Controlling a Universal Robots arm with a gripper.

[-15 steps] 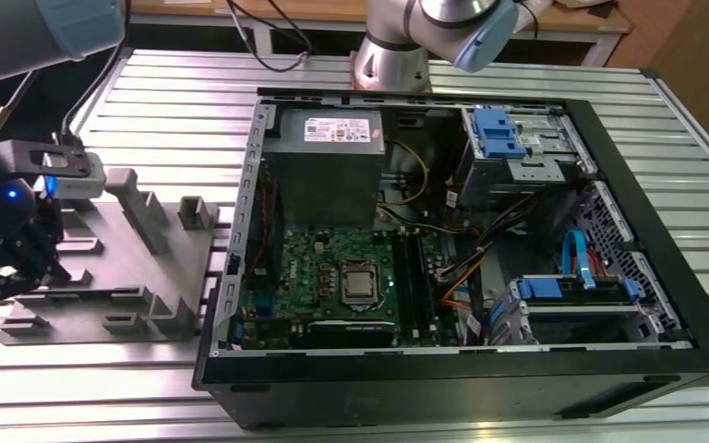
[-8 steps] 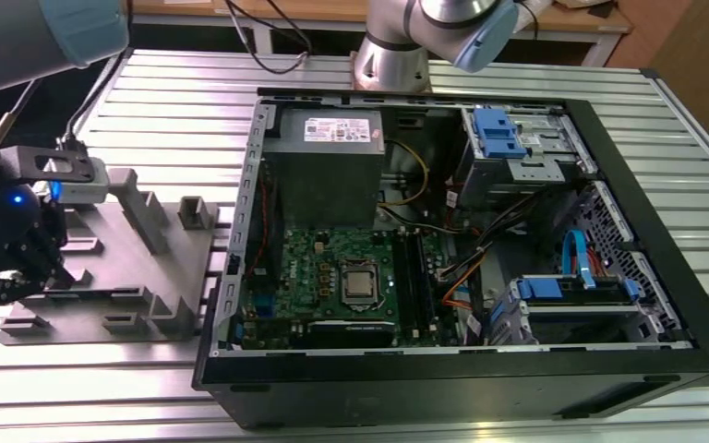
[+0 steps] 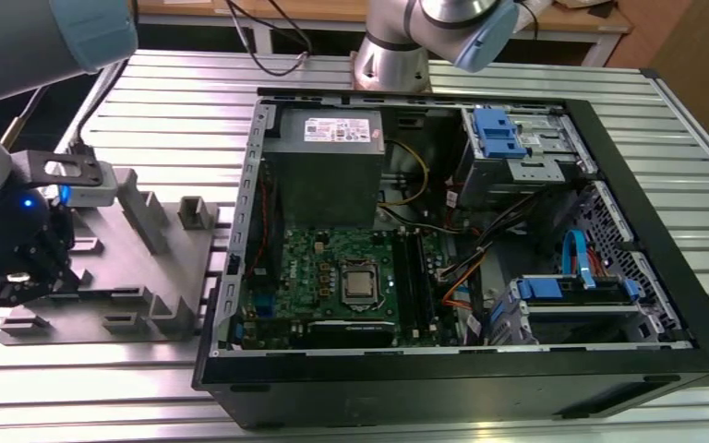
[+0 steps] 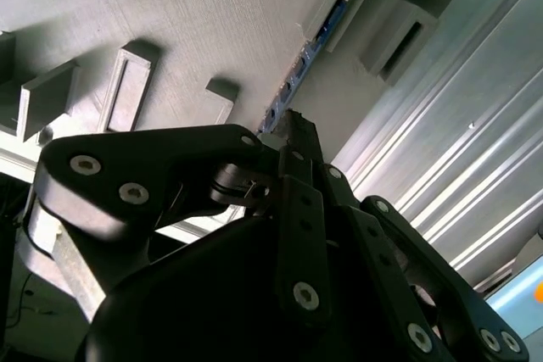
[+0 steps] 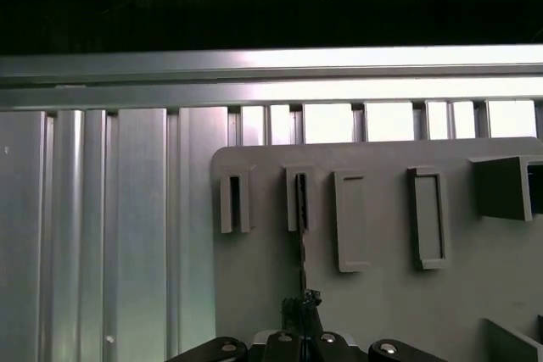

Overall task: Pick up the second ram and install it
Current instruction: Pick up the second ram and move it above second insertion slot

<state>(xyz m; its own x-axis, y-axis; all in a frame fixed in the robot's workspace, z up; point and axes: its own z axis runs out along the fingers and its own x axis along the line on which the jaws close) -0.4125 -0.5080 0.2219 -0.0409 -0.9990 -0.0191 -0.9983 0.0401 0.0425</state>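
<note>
With gripper pinched on the second ram, standing on edge in grey holder tray at the exterior view's left: best to lift straight out of slots, no twisting.

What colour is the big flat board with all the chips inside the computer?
Green. The motherboard shows best in the exterior view.

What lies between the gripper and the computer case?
In the exterior view, the grey fixture plate with its upright blocks lies between the gripper and the computer case.
</note>
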